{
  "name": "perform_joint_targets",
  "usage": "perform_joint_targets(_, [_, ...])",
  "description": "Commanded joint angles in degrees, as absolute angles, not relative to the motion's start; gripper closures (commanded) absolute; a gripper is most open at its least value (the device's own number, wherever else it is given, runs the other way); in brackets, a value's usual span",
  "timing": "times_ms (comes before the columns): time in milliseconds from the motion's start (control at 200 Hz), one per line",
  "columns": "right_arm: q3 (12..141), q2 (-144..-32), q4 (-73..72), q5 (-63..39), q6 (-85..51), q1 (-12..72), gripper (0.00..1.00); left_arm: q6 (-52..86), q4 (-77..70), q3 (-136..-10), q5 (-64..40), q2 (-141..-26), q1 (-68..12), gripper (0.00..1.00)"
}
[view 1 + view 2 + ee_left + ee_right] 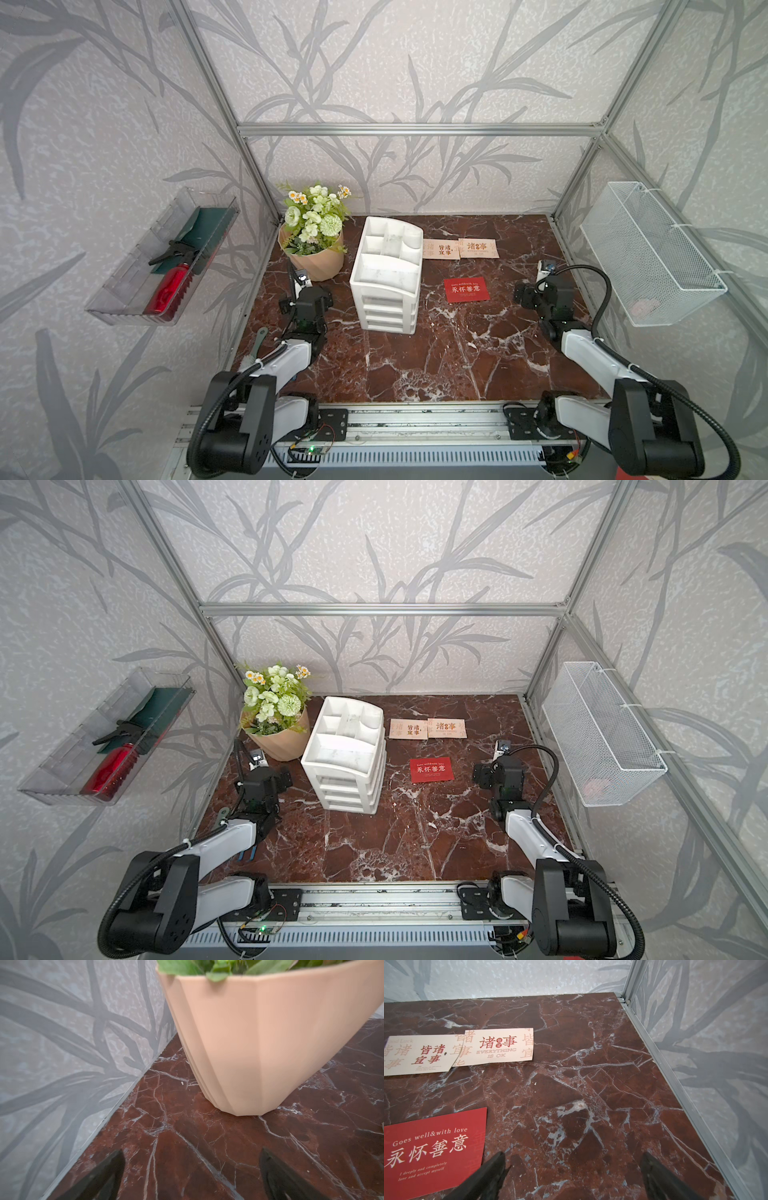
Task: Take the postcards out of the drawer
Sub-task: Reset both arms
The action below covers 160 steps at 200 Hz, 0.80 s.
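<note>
Three postcards lie flat on the dark marble table, right of the white organiser. Two beige ones sit side by side at the back, slightly overlapping in the right wrist view. The red one lies nearer. The drawer fronts on the organiser's near face all sit flush. My right gripper is open over bare table just right of the red card. Facing the flower pot, my left gripper is open and empty.
A beige flower pot stands at the back left beside the organiser. A clear tray holding a red spray bottle hangs on the left wall, and a white wire basket hangs on the right wall. Metal frame rails edge the table.
</note>
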State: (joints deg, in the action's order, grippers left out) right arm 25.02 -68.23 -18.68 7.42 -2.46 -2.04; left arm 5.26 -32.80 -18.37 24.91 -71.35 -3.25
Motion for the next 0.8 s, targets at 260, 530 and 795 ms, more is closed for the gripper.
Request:
perform_joint_targets(260, [19.83, -85.63, -54.10, -10.33, -0.49, -1.37, 0.01, 1.51, -58.27, -18.97, 5.54, -88.43, 1.11, 0.01])
perform_joint_targets(530, [21.26, -90.00, -55.33, -15.84, 3.19, -0.06, 0.01, 1.93, -53.79, -21.62, 4.60, -89.55, 1.67, 0.01])
perform_joint_targets(795, [20.33, -91.39, -59.40, -15.76, 2.90, 0.00, 0.01, 1.91, -53.70, -21.72, 5.36, -89.56, 1.69, 0.01])
